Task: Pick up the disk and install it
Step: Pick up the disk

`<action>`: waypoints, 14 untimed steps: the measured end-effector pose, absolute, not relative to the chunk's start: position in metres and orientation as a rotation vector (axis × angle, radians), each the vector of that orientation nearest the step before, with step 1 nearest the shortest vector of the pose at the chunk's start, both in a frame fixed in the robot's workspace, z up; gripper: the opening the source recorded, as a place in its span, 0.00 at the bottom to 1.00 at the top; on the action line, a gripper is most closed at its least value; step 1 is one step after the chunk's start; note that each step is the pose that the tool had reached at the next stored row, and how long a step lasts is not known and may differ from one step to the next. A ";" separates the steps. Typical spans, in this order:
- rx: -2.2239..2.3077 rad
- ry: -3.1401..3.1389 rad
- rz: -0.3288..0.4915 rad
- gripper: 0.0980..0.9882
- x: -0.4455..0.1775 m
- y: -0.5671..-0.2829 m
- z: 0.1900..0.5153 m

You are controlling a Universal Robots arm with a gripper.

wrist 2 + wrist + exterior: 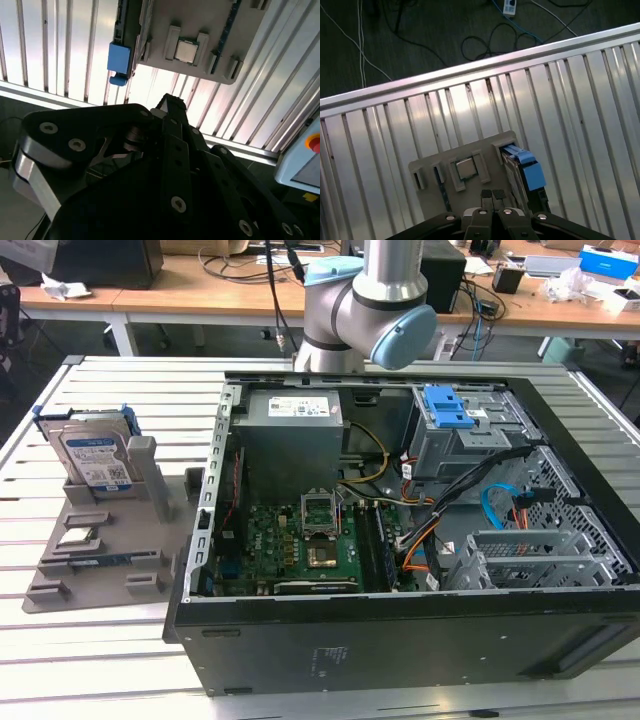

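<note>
On the exterior view's left, the disk (95, 455) stands on edge in a slot at the far end of a grey holder (110, 575) on the slatted desk (60, 660). It probably stands this way so its upper edge and blue bracket stay free for a pinch from above. A chip (78, 537) lies flat in its own pocket nearer the camera, apart from the disk. To the right of the holder the case (400, 640) lies on its side with its panel off, which seems meant to open the inside to a reach from above. The blue-latched cage (460, 435) sits in its far right corner. The arm (365, 310) rises behind the case. In the first wrist view the claw (492, 194) hangs over the holder, looking down between the chip (466, 169) and the disk (520, 170), clear of both. Its fingers are drawn together with nothing between them. The disk has not been lifted.
</note>
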State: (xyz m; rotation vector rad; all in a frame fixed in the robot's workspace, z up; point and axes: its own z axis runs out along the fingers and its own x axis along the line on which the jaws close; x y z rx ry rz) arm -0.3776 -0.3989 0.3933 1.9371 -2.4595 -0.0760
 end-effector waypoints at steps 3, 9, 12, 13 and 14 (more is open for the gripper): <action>1.976 -2.427 -0.076 0.01 -0.378 -0.399 0.393; 2.040 -2.372 -0.075 0.01 -0.378 -0.399 0.393; 2.075 -2.341 -0.075 0.01 -0.378 -0.399 0.393; 2.084 -2.332 -0.075 0.01 -0.378 -0.399 0.393; 2.102 -2.316 -0.075 0.01 -0.378 -0.399 0.393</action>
